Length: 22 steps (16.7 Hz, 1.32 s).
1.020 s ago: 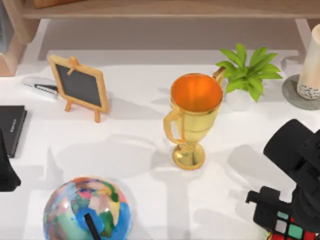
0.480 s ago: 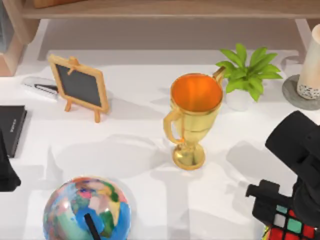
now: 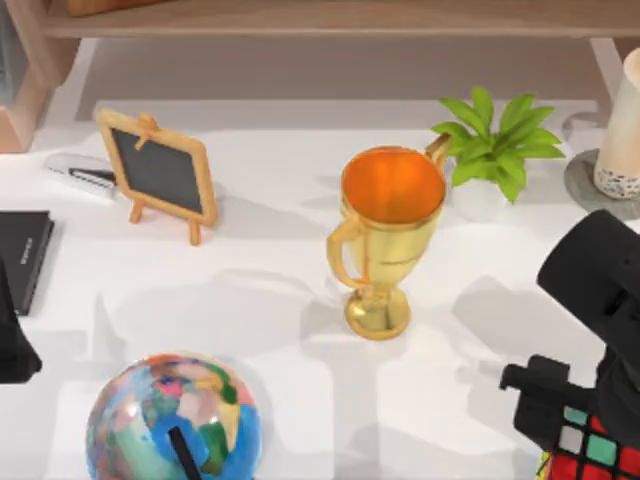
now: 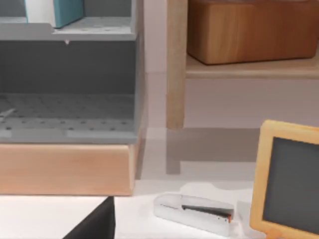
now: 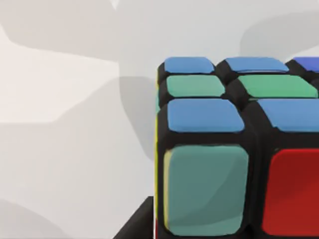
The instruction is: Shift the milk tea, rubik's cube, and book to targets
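At the counter's (image 3: 290, 300) bottom right corner in the top view, the right arm hangs over the rubik's cube (image 3: 590, 455), its black body covering part of the cube. Right gripper (image 3: 585, 440) sits at the cube; cannot tell how far the jaws are open or whether they have hold of it. The right wrist view has the cube (image 5: 234, 149) up close: blue, green, teal and red stickers in a black frame, pale counter behind it.

Left arm (image 3: 12, 340) is parked at the left edge of the top view, a black mass just below the black slab (image 3: 22, 255). State of its jaws cannot be told.

Milk tea (image 3: 622, 130): upright at the far right edge, standing on the grey disc (image 3: 590, 185), speckled band at its base. A green plant in a white pot (image 3: 490, 150) stands just beside the disc, to its left.

Book (image 4: 52, 11): in the left wrist view, teal cover and pale page edge, on the upper level of a grey shelf unit (image 4: 70, 84).

Black slab with white lettering lies flat at the left edge of the counter, well apart from the cube.

Other things: gold trophy (image 3: 385, 235) near the middle; small chalkboard (image 3: 158, 175) on a wooden easel toward the back left; white stapler (image 3: 80, 175) just left of it; globe (image 3: 172, 420) at the bottom left.
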Each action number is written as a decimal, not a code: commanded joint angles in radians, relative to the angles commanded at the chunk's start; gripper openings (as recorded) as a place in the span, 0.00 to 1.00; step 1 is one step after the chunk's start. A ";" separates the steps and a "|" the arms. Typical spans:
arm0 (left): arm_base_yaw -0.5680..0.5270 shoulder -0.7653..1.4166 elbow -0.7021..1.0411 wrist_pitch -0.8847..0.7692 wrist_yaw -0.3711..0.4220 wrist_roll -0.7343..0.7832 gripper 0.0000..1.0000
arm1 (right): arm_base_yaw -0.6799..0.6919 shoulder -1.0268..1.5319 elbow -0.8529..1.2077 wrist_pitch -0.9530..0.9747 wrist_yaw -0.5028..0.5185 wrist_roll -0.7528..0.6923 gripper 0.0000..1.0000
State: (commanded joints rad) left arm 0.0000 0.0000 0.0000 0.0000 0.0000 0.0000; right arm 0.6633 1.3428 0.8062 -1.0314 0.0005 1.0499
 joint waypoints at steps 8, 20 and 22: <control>0.000 0.000 0.000 0.000 0.000 0.000 1.00 | -0.131 0.023 0.148 0.219 0.123 -0.109 0.00; 0.000 0.000 0.000 0.000 0.000 0.000 1.00 | -0.305 0.183 0.607 1.056 0.365 -0.929 0.00; 0.000 0.000 0.000 0.000 0.000 0.000 1.00 | -0.309 0.208 0.635 1.111 0.372 -1.001 0.00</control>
State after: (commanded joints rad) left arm 0.0000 0.0000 0.0000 0.0000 0.0000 0.0000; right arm 0.3545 1.5507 1.4413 0.0799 0.3726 0.0486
